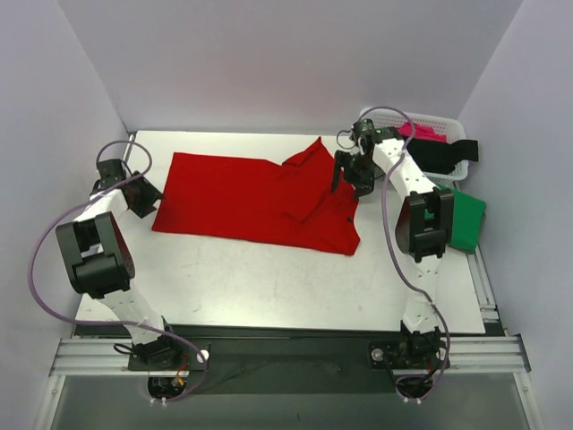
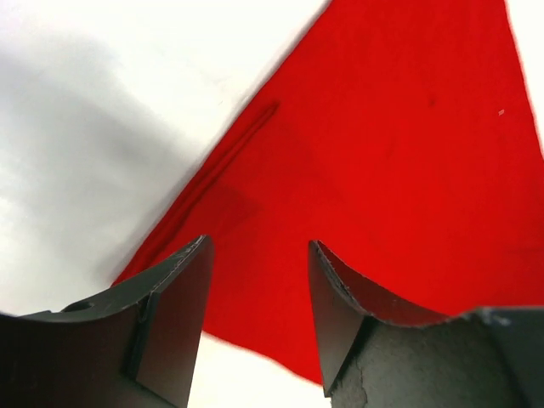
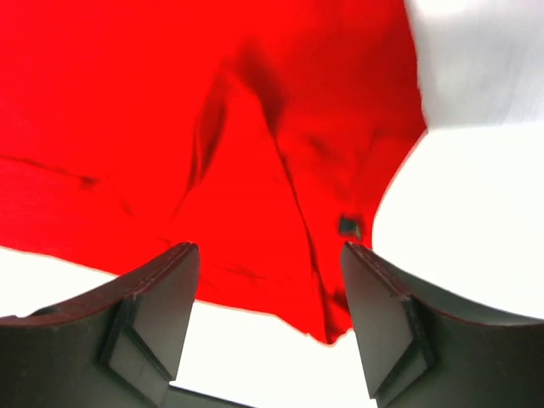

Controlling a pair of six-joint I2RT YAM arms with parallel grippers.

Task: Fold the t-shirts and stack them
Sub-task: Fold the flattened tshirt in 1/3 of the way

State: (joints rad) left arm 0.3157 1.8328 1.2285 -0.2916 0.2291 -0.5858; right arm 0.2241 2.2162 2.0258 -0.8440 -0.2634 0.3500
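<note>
A large red t-shirt [image 1: 255, 202] lies spread across the middle of the white table [image 1: 269, 287], with a sleeve folded over on its right half. My left gripper [image 1: 148, 202] is open at the shirt's left edge; the left wrist view shows the red cloth [image 2: 382, 153] just beyond the empty jaws. My right gripper [image 1: 345, 175] is open above the shirt's right edge; the right wrist view shows the red cloth [image 3: 212, 127] and its corner between the jaws, not held. A green t-shirt [image 1: 466, 219] lies at the table's right edge. Pink [image 1: 421, 132] and black [image 1: 443, 154] shirts sit in the basket.
A white lattice basket [image 1: 452, 125] stands at the back right corner. Purple cables loop from both arms. White walls close in the table at the back and sides. A metal rail runs along the near edge.
</note>
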